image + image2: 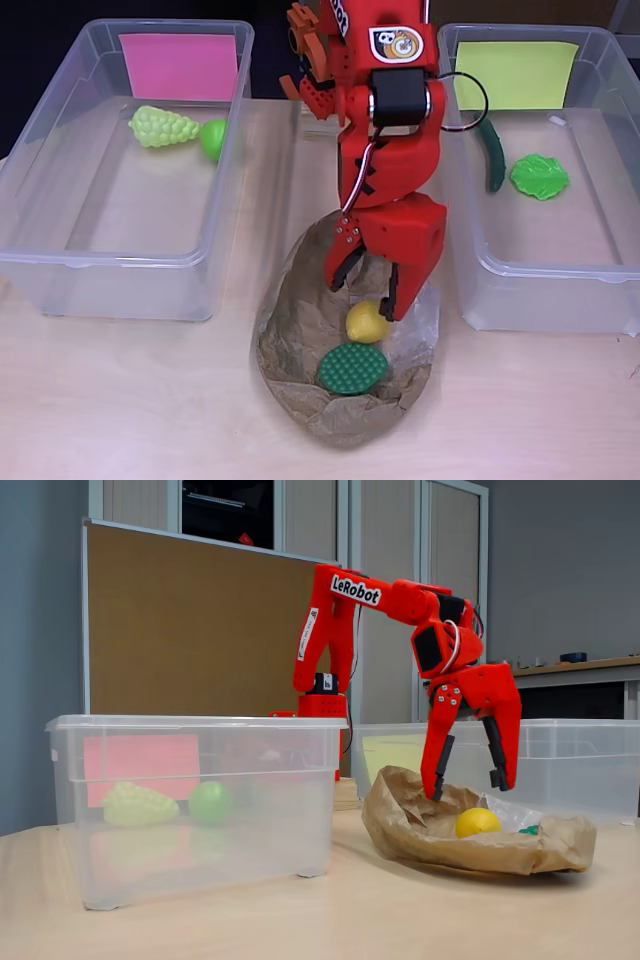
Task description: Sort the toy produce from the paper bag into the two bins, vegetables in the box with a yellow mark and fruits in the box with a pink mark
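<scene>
Wooden surface point(120, 400) held the bag point(300, 390); your tool point(368, 290) hung open, the yellow lemon point(366, 322) just under its tips.

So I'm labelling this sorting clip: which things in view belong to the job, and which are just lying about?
Job:
- gripper, open above the bag
- paper bag
- lemon and round green piece in the bag
- pink-marked bin: grapes, green ball
- yellow-marked bin: cucumber, leafy green

Lying about:
- brown board
- desk behind
</scene>
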